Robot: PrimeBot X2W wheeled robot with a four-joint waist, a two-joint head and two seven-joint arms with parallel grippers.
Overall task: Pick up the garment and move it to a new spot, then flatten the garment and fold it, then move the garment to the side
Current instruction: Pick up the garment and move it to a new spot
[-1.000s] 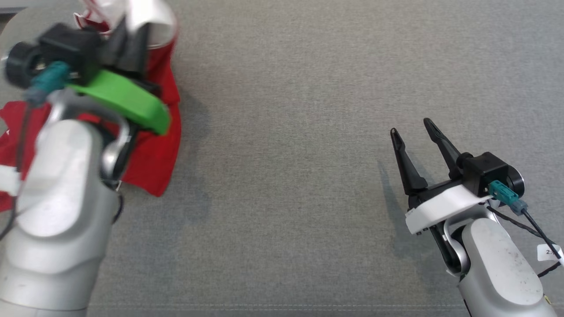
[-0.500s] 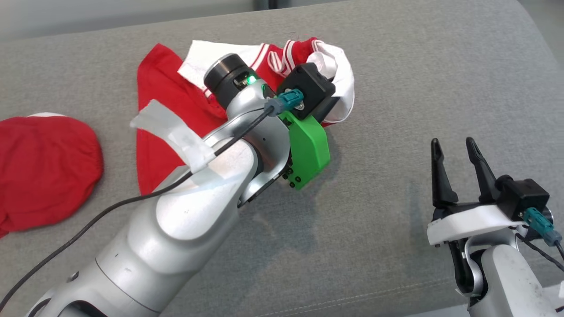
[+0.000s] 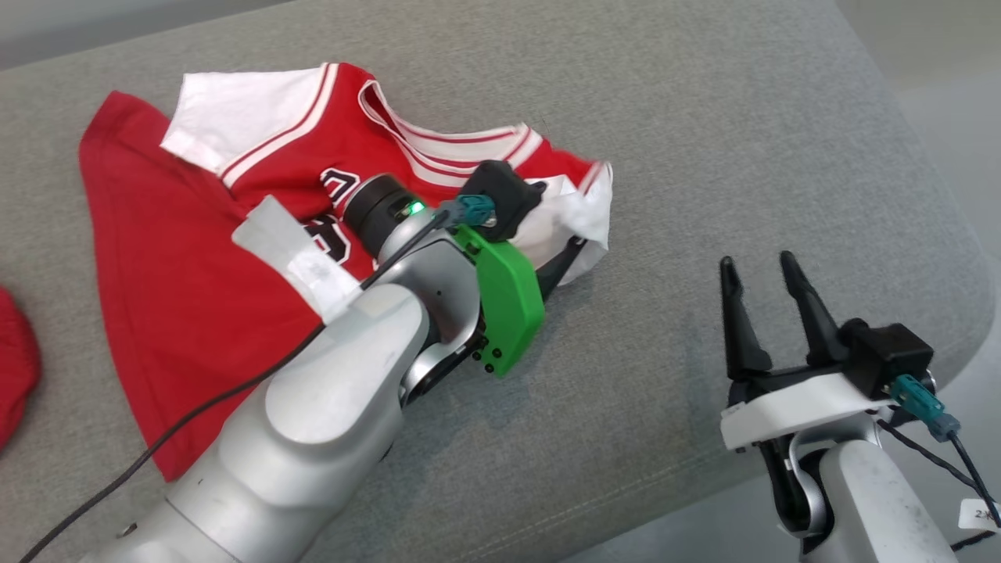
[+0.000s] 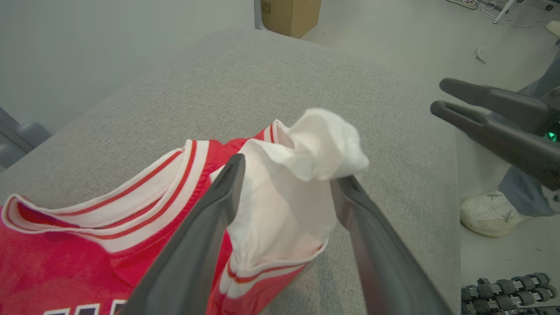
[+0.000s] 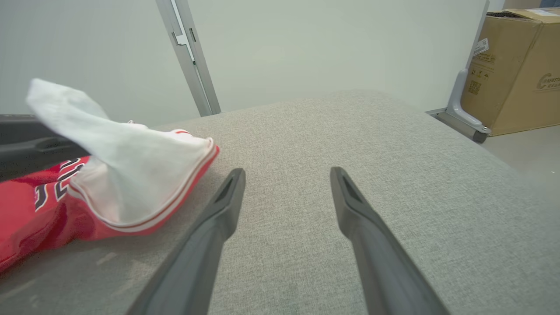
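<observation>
The garment [image 3: 195, 258], a red jersey with white sleeves and striped trim, lies partly spread on the grey cushion [image 3: 704, 141]. Its right white sleeve [image 4: 302, 175] stands bunched up between the fingers of my left gripper [image 4: 288, 175], whose jaws are spread wide at the garment's right end [image 3: 567, 246]. My right gripper [image 3: 757, 264] is open over bare cushion to the right, apart from the garment; its fingers [image 5: 223, 210] have nothing between them. The white sleeve [image 5: 127, 170] lies to their left.
The cushion's rounded right edge [image 3: 938, 234] drops to the floor close to my right arm. Another red cloth [image 3: 12, 367] lies at the far left. Cardboard boxes [image 5: 520, 65] and a person's shoe [image 4: 485, 214] are on the floor beyond the cushion.
The head camera has shifted. My left gripper has gone from shut on the bunched garment to open, and the jersey now lies more spread out. The right gripper stayed open.
</observation>
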